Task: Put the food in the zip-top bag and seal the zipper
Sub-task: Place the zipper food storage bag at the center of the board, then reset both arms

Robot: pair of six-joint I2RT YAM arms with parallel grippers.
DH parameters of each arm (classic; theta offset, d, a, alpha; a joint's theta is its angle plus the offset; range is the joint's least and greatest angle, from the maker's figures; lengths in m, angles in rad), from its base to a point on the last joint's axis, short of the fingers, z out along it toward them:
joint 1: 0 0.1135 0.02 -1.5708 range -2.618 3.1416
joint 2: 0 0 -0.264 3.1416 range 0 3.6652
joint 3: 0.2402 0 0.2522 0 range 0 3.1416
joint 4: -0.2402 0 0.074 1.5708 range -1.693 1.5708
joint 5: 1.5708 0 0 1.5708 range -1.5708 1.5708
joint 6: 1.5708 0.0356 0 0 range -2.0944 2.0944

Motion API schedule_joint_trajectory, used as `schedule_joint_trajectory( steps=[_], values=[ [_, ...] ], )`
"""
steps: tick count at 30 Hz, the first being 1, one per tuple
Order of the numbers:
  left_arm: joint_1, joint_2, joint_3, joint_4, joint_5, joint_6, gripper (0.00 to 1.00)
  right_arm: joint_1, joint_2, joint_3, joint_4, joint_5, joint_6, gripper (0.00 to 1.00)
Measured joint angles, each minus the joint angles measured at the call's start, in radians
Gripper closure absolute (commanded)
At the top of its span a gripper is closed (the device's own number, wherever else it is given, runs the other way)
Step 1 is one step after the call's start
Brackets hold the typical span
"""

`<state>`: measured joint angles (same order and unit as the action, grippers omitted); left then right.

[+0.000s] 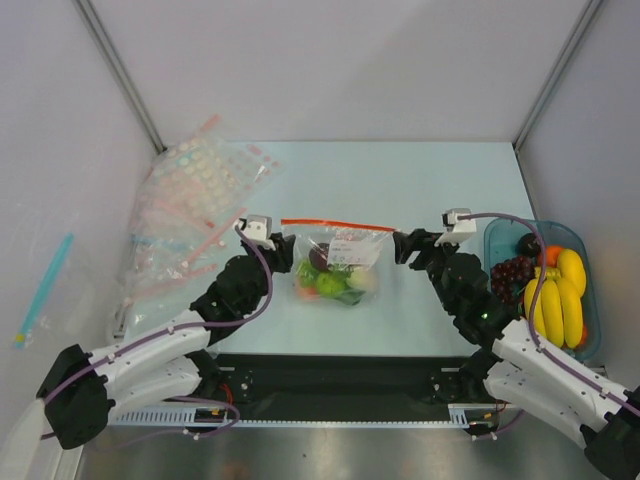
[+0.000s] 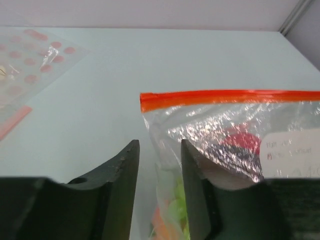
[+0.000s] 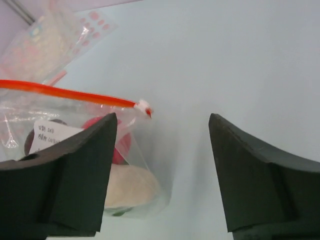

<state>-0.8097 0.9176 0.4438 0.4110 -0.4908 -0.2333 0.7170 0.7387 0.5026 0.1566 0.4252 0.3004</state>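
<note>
The zip-top bag [image 1: 337, 262] lies on the table between both grippers, holding the food: a dark red piece [image 1: 320, 257], green pieces [image 1: 330, 284] and a white radish [image 1: 364, 279]. Its zipper [image 1: 338, 224] runs straight across the far edge. My left gripper [image 1: 283, 250] is open at the bag's left edge. In the left wrist view the film's edge hangs loose between the parted fingers [image 2: 122, 190], below the zipper [image 2: 230, 96]. My right gripper [image 1: 405, 247] is open at the bag's right corner. In the right wrist view the jaws [image 3: 163, 117] stand wide beside the radish [image 3: 132, 187].
A heap of dotted clear bags [image 1: 190, 215] lies at the back left. A blue tray [image 1: 500, 232] on the right holds yellow bananas [image 1: 560, 300] and purple grapes [image 1: 512, 272]. White walls enclose the table on three sides.
</note>
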Motion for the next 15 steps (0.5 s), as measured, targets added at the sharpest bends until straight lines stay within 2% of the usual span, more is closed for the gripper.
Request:
schedule_joint_trajectory(
  steps=[1,3,5,6,8,9,15],
  values=[
    [0.006,0.01,0.005,-0.001,0.006,0.005,0.41,-0.01,0.0,-0.003,0.009,0.018,0.003,0.16],
    [0.013,0.014,0.015,-0.007,0.022,0.005,0.29,-0.015,-0.008,-0.013,0.025,0.045,0.004,0.07],
    [0.014,0.008,0.031,-0.018,0.034,0.005,0.25,-0.015,-0.021,-0.024,0.036,0.065,0.008,0.0],
    [0.014,0.001,0.036,-0.026,0.04,0.003,0.16,-0.015,-0.027,-0.027,0.036,0.076,0.016,0.0],
    [0.014,-0.037,0.039,-0.049,0.05,-0.002,0.09,-0.015,-0.04,-0.029,0.033,0.098,0.038,0.0],
    [0.014,-0.064,0.039,-0.065,0.051,-0.007,0.02,-0.015,-0.043,-0.029,0.032,0.108,0.048,0.0],
    [0.014,-0.244,0.027,-0.106,0.076,-0.048,0.0,-0.015,0.025,0.05,-0.089,0.212,0.167,0.0]
  ],
)
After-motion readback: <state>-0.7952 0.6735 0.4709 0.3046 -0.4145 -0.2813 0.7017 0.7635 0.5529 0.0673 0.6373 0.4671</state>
